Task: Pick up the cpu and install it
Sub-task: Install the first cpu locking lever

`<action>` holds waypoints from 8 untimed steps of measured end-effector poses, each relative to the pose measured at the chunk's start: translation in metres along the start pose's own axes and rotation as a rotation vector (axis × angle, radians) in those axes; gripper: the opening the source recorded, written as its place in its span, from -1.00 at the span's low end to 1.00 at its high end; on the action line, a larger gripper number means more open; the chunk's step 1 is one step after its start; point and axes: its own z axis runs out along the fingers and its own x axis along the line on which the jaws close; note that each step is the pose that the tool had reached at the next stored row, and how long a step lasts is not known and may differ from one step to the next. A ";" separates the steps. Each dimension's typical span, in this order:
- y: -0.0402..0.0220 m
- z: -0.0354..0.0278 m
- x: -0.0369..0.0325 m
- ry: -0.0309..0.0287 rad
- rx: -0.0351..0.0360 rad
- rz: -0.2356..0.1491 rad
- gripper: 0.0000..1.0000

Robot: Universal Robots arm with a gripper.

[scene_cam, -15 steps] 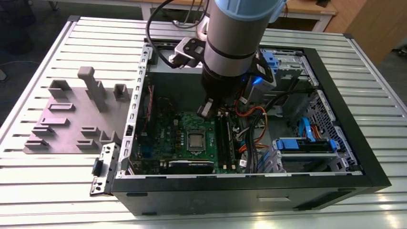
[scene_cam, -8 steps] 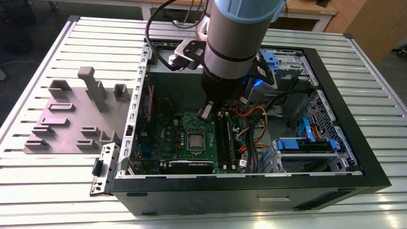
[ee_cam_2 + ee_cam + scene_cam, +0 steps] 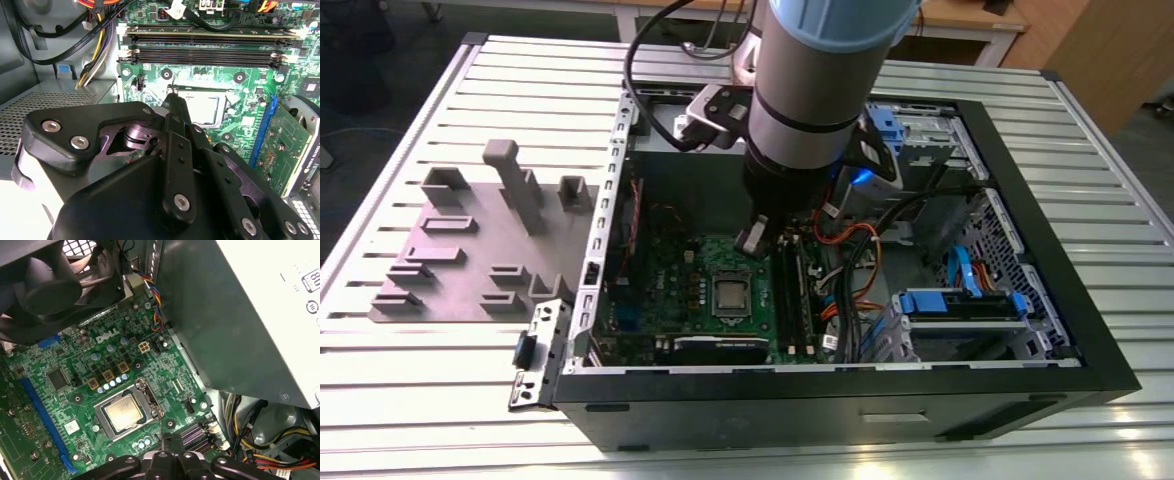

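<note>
The cpu (image 3: 122, 412) lies flat in the motherboard socket, its silver-grey top facing up, with the metal socket frame (image 3: 150, 402) around it. It is also seen in the exterior view (image 3: 731, 293) and in the second wrist view (image 3: 202, 107). My gripper (image 3: 754, 240) hangs inside the open computer case, above the board and a little to the far side of the socket, not touching the cpu. In the second wrist view the fingertips (image 3: 172, 97) meet in one narrow tip, shut with nothing between them.
Long black memory sticks (image 3: 205, 47) sit in slots beside the socket. Cable bundles (image 3: 97, 45) and the grey power supply (image 3: 240, 315) crowd one side, and a fan (image 3: 50, 285) hangs over another. The black case walls (image 3: 854, 385) ring the board. A grey parts fixture (image 3: 480, 240) stands on the exterior view's left.
</note>
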 end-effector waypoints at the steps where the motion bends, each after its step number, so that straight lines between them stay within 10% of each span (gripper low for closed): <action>1: -0.0002 0.0000 0.0003 0.0000 0.0000 0.000 -0.79; 8: -0.0006 -0.0001 0.0011 0.0035 -0.0046 -0.047 -0.79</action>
